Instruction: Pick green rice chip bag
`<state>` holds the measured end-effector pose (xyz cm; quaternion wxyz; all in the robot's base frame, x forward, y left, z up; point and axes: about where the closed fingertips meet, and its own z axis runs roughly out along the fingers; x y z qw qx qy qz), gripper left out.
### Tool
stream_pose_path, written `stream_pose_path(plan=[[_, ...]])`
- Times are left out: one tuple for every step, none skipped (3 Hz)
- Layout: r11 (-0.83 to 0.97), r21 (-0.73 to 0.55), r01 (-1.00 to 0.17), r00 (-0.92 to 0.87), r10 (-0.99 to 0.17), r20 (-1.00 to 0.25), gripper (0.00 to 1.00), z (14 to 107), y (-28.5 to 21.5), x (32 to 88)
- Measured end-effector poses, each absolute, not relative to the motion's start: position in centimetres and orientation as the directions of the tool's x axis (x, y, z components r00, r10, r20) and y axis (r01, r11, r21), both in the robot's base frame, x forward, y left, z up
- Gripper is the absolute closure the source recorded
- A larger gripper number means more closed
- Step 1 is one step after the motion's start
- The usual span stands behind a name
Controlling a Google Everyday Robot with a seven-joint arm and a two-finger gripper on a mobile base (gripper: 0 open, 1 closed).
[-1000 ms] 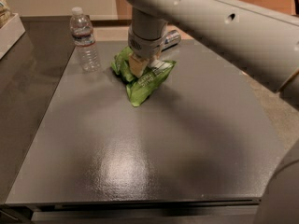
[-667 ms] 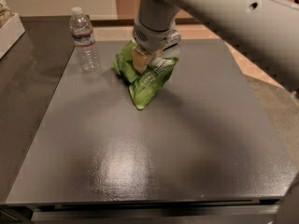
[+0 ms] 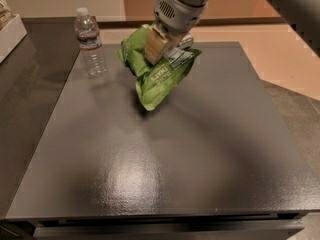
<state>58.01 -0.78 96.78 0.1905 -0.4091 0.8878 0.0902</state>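
The green rice chip bag (image 3: pixel 155 76) is a crinkly lime-green snack bag with white lettering. It hangs tilted in the air above the far part of the dark grey table (image 3: pixel 165 164), its lower corner pointing down toward its shadow. My gripper (image 3: pixel 159 43) comes down from the upper right and is opening around the top of the bag, with a tan finger (image 3: pixel 153 45) pressed on its front. The grey wrist (image 3: pixel 176 9) is just above.
A clear plastic water bottle (image 3: pixel 89 43) with a white cap stands upright at the table's far left, a little left of the bag. A white box edge (image 3: pixel 10 34) sits at the far left. Tan floor lies beyond the table's right edge.
The gripper has risen with the bag in it, so the bag is now off the table and hangs in the air. The bottle has not moved.
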Motion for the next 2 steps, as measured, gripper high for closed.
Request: stream_pose_path(plan=[[0.640, 0.016, -0.768, -0.583, -0.689, -0.431, 0.35, 98.23, -0.82, 57.00], [0.632, 0.021, -0.775, -0.575, -0.690, -0.440, 0.12, 98.84, -0.82, 56.44]])
